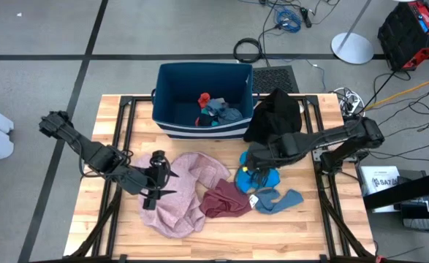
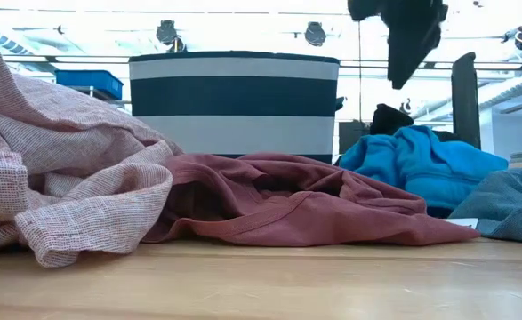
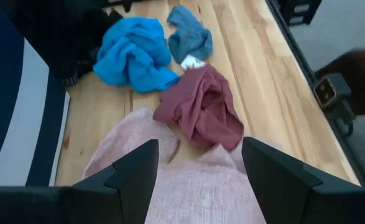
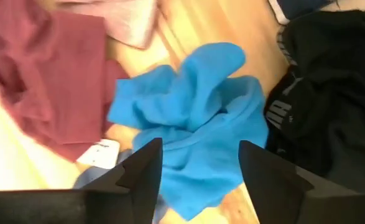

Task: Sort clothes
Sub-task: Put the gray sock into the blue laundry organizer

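A: Closest to the front edge, the pale pink garment (image 1: 181, 191) lay spread on the table (image 1: 309, 234). The left gripper (image 1: 154, 191) hovered over it with its fingers wide apart and nothing between them.

B: And the risk there?

A: It was a big, loose sheet. A pinch at one fold might have dragged the maroon garment (image 1: 225, 199) along, since the two were touching.

B: What about the right side?

A: The right gripper (image 1: 252, 162) hung above the bright blue garment (image 1: 256, 177), jaws apart and empty in its wrist view. The black garment (image 1: 274, 117) lay below that arm, on the table beside the bin (image 1: 203, 73).

B: So it could snag?

A: I judged so. If the arm swung low, the black fabric could have been pulled off the table or across the blue piece. A slate-blue garment (image 1: 280, 199) lay just beside it too.

B: And farthest back?

A: Small socks (image 1: 215, 109), red, teal and grey, already sat in the bin.
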`<action>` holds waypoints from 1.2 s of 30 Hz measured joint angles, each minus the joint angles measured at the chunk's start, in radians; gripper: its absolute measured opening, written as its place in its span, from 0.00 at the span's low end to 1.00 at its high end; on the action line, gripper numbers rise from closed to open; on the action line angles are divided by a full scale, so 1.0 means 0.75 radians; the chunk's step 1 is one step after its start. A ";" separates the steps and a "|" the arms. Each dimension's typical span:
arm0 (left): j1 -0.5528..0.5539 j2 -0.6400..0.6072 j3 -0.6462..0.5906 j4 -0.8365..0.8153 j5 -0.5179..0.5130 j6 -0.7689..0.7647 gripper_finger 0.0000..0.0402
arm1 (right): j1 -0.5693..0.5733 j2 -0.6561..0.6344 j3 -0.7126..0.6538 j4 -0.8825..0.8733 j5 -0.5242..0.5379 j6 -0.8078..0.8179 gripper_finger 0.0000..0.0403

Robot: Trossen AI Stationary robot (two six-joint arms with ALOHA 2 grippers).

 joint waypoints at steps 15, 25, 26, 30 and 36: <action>0.024 0.057 -0.443 0.868 -0.123 0.240 0.60 | 0.607 -0.004 -0.221 0.183 0.051 0.672 0.51; 0.184 0.056 -0.557 1.227 -0.122 0.343 0.60 | 0.753 -0.004 -0.607 0.716 0.087 0.737 0.51; 0.194 0.056 -0.557 1.230 -0.122 0.344 0.60 | 0.754 -0.004 -0.634 0.741 0.086 0.738 0.51; 0.212 0.056 -0.558 1.244 -0.107 0.345 0.60 | 0.754 -0.004 -0.673 0.768 0.085 0.716 0.51; 0.237 0.056 -0.558 1.247 -0.077 0.346 0.60 | 0.754 -0.004 -0.675 0.775 0.083 0.690 0.51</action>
